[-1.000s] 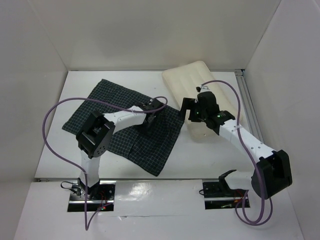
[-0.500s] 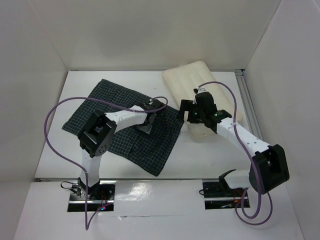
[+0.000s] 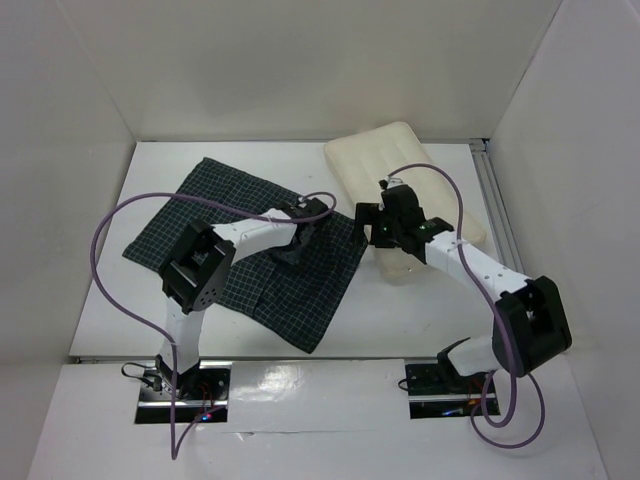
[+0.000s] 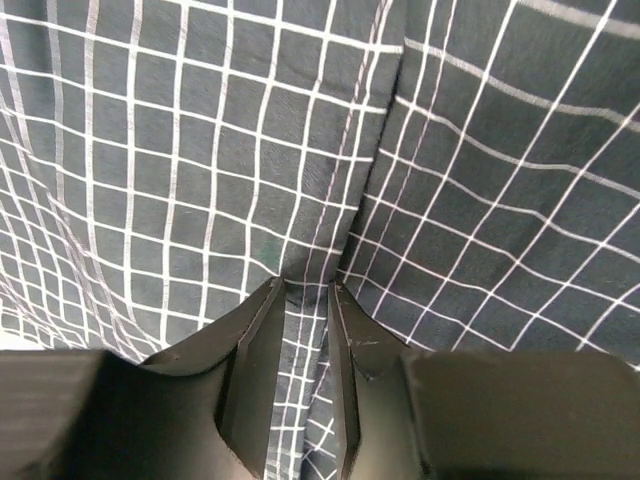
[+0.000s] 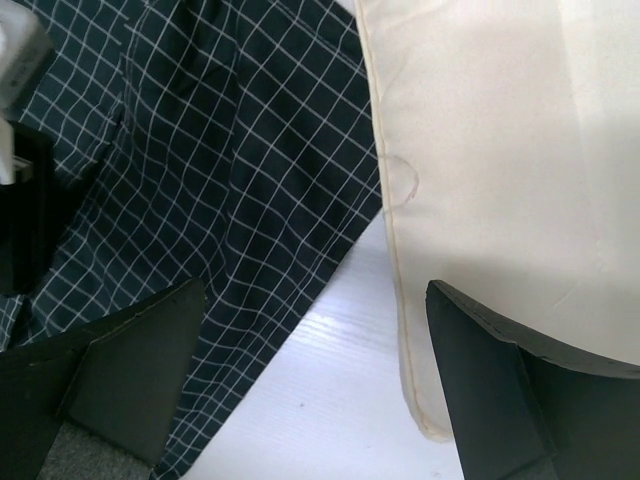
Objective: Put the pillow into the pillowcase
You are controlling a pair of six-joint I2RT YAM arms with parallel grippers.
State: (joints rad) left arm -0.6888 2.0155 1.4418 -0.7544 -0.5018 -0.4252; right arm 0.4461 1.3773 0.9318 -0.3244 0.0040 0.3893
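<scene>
The dark checked pillowcase (image 3: 250, 245) lies spread on the white table left of centre. The cream pillow (image 3: 385, 160) lies at the back right, its near end beside the pillowcase's right edge. My left gripper (image 3: 293, 243) is part open, closing on a fold of the pillowcase (image 4: 300, 150), not yet lifting it; the fold runs between its fingers (image 4: 262, 350). My right gripper (image 3: 368, 225) is open and empty, low over the gap between pillowcase (image 5: 200, 150) and pillow (image 5: 500, 150), one finger (image 5: 130, 370) over the cloth, the other near the pillow's corner.
White walls enclose the table on the left, back and right. A metal rail (image 3: 495, 200) runs along the right edge behind the pillow. A strip of bare table (image 5: 330, 390) shows between pillowcase and pillow. Purple cables loop over both arms.
My left gripper has closed further on the pillowcase fold, bunching the cloth. My right gripper has moved lower, near the pillowcase's right edge.
</scene>
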